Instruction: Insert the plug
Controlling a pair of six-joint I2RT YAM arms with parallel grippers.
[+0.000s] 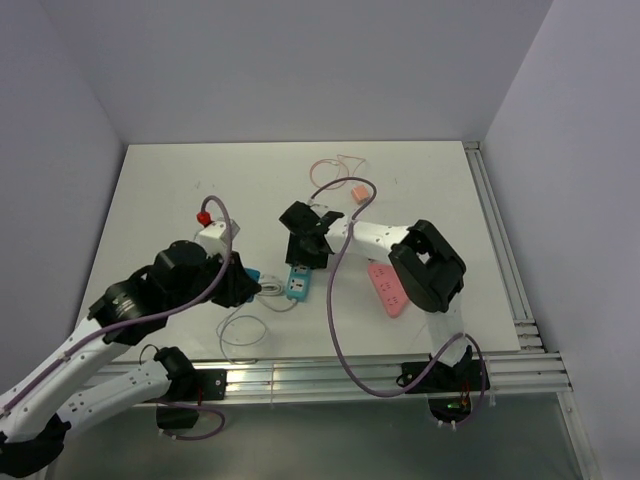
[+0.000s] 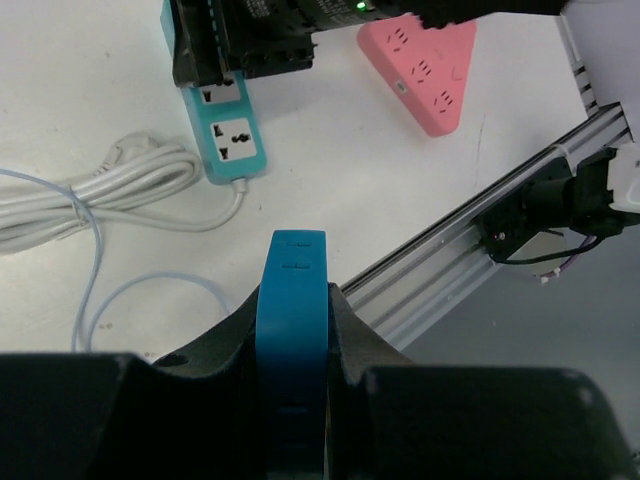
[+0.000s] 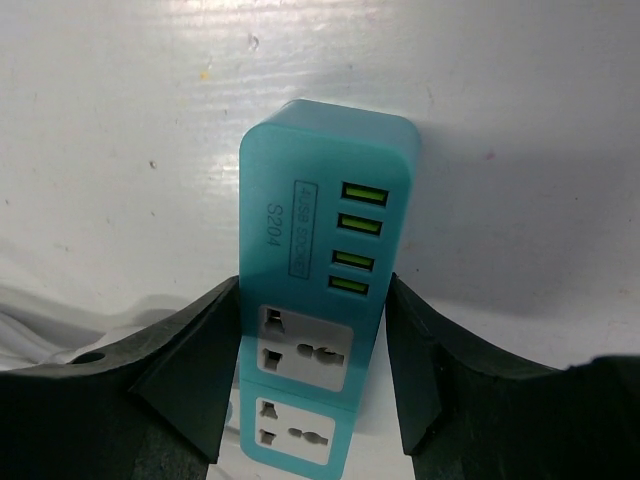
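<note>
blue plug (image 2: 291, 290) nearest, pinched tight in the left claw (image 2: 292, 312), held off to the side, apart from the teal power strip (image 3: 320, 200) lying on the surface (image 1: 180, 190). right claw (image 3: 312, 365) clamped across the strip's sides by the first socket, bracing it. step looks like carry-and-align, plug not yet in. next move likely needs the plug squared over a free socket, then a straight push.

We see a flat white tabletop (image 1: 160, 190), a teal plastic power strip (image 1: 298, 287) near its middle, a pink plastic power strip (image 1: 386, 289) just right, a coiled white cable (image 1: 240, 335) nearer us, a small peach block (image 1: 356, 192) and thin pink wire (image 1: 330, 165) far back
</note>
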